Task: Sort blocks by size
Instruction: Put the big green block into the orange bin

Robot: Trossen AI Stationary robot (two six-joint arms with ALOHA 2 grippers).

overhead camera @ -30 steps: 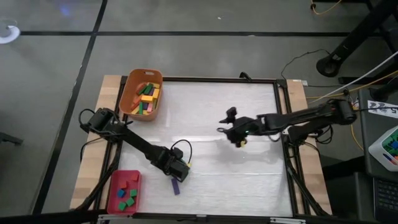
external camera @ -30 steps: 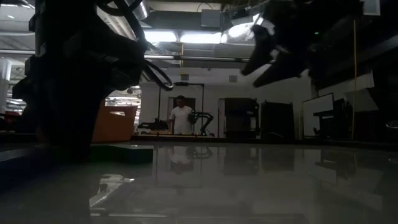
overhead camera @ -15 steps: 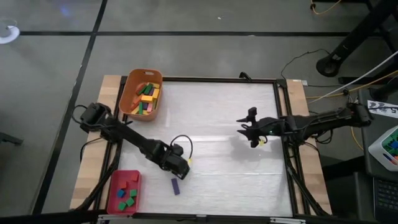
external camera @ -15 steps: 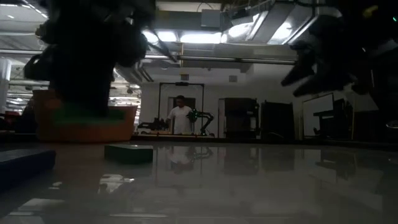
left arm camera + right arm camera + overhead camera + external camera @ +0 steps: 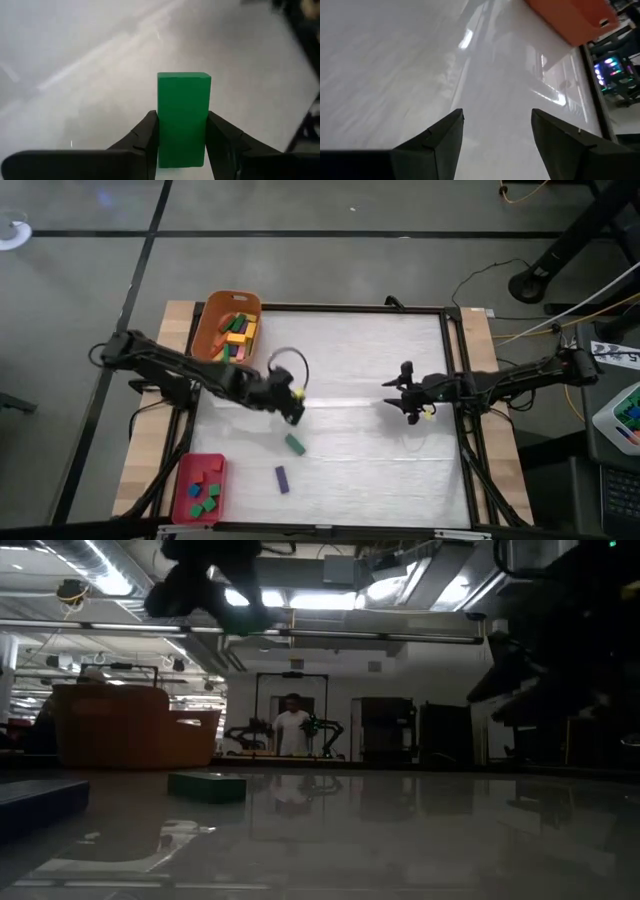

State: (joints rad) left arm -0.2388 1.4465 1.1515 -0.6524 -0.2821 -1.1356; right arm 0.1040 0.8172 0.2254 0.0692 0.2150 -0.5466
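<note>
My left gripper (image 5: 294,413) hangs over the table's middle left, shut on a green block (image 5: 182,115). Below it on the white table a second green block (image 5: 295,444) and a purple bar (image 5: 282,478) lie flat; the low view shows that green block (image 5: 207,786) too. More blocks fill the orange tub (image 5: 228,330) at the far left, and short cubes lie in the red tray (image 5: 200,488) at the near left. At the table's right side my right gripper (image 5: 396,394) is open with nothing between its fingers (image 5: 445,135). My left gripper pinches the green block by its two long sides (image 5: 165,142) between its two fingers, at the end nearer the wrist. The fingers slant downward and lie along the block, whose other end juts out past the fingertips. The block is lifted clear of the table.
A dark frame (image 5: 450,380) edges the white table top, with wooden strips outside it. The orange tub's corner (image 5: 575,17) shows far ahead of my right gripper. Bare table top lies between the two grippers. A person (image 5: 292,730) stands in the room behind.
My left gripper has risen and gone toward the far edge and the orange tub, keeping the green block between its fingers; the second green block on the table now shows where the gripper stood. My right gripper has drawn back toward the table's right edge and sunk lower.
</note>
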